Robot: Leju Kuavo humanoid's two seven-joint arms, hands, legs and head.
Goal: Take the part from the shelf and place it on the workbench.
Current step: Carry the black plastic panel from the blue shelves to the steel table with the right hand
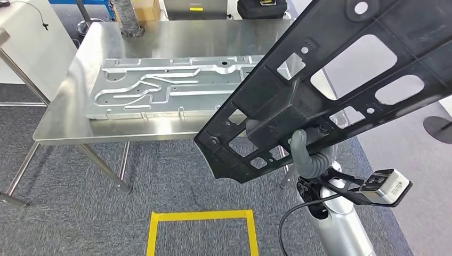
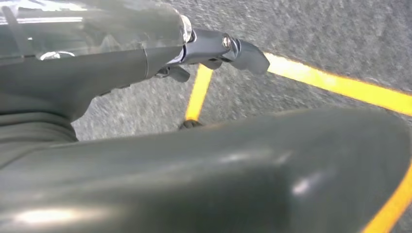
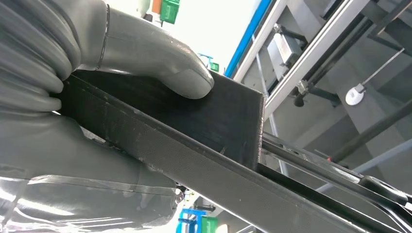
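Black, flat perforated plastic part [image 1: 341, 80] is clamped in my right hand [image 1: 306, 152], raised tilted above the grey carpet, near the steel workbench [image 1: 69, 106]. My left hand [image 2: 145, 63] holds nothing.

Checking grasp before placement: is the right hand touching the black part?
Touching. The right wrist view shows the right hand with its thumb pressed flat on the black part, which is clamped against the fingers below.
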